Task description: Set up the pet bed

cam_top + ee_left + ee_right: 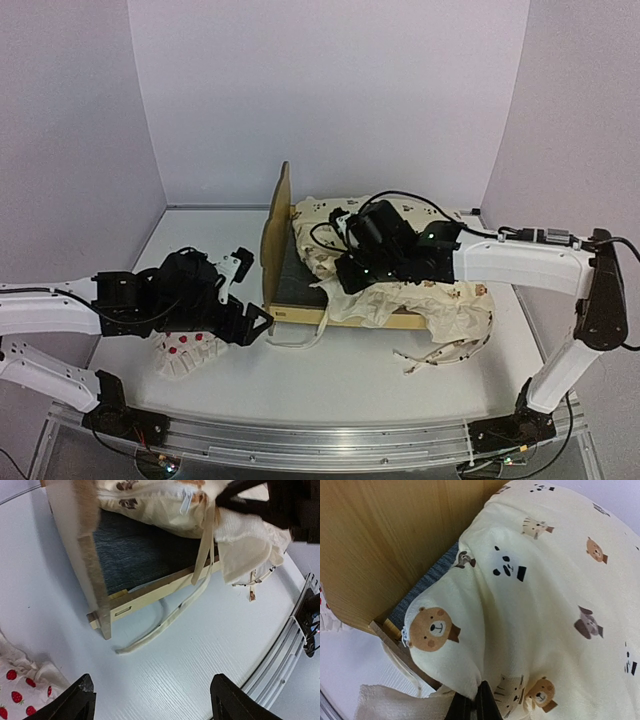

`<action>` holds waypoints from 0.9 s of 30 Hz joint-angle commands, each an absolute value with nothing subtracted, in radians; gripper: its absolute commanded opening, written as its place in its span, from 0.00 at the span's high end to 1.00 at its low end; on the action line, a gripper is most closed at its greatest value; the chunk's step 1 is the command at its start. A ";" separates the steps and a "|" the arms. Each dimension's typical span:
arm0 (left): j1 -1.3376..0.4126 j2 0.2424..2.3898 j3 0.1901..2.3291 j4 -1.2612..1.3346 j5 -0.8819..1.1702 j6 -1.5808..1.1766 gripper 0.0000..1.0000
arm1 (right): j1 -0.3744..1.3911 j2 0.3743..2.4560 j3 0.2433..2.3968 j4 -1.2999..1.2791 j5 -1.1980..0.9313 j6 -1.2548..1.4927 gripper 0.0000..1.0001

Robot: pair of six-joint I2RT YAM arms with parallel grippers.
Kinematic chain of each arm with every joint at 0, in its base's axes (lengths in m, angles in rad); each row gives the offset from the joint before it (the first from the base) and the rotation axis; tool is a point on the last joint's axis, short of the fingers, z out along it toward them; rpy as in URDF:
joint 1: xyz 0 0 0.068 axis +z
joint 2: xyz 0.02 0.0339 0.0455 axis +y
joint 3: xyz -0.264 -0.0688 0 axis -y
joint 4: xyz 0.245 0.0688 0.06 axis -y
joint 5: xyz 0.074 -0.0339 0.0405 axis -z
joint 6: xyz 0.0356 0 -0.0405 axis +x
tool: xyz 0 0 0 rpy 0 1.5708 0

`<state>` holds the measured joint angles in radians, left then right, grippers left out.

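Observation:
The pet bed [275,235] stands mid-table, its plywood headboard upright at the left and its dark grey base [300,282] partly bare. The cream animal-print quilt [445,300] is bunched over the bed's right part. My right gripper [345,275] is shut on a fold of the quilt [530,605], as the right wrist view shows [479,700], well above the bed near its front edge. My left gripper [255,325] is open and empty [152,705], well above the table near the bed's front corner [100,622]. The red-dotted pillow [185,355] lies under the left arm.
A cream tie strap [170,620] trails from the quilt onto the table in front of the bed. More loose straps [440,355] lie at the front right. A metal rail [320,440] runs along the near table edge. Pale walls close in on three sides.

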<state>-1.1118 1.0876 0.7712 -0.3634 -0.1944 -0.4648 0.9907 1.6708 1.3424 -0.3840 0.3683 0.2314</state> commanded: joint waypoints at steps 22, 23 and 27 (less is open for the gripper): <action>-1.124 1.447 0.898 0.055 -0.057 -0.330 0.47 | 0.730 1.602 1.316 -0.423 -0.351 0.269 0.91; -1.124 1.463 0.907 0.067 -0.061 -0.330 0.48 | 0.714 1.599 1.316 -0.423 -0.369 0.272 0.91; -1.124 1.530 0.956 0.101 -0.062 -0.319 0.52 | 0.680 1.597 1.320 -0.423 -0.418 0.278 0.90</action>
<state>-1.1187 1.4806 0.8737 0.0116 -0.0547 -0.3378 0.7122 1.6279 1.3193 -0.4126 -0.3119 0.2632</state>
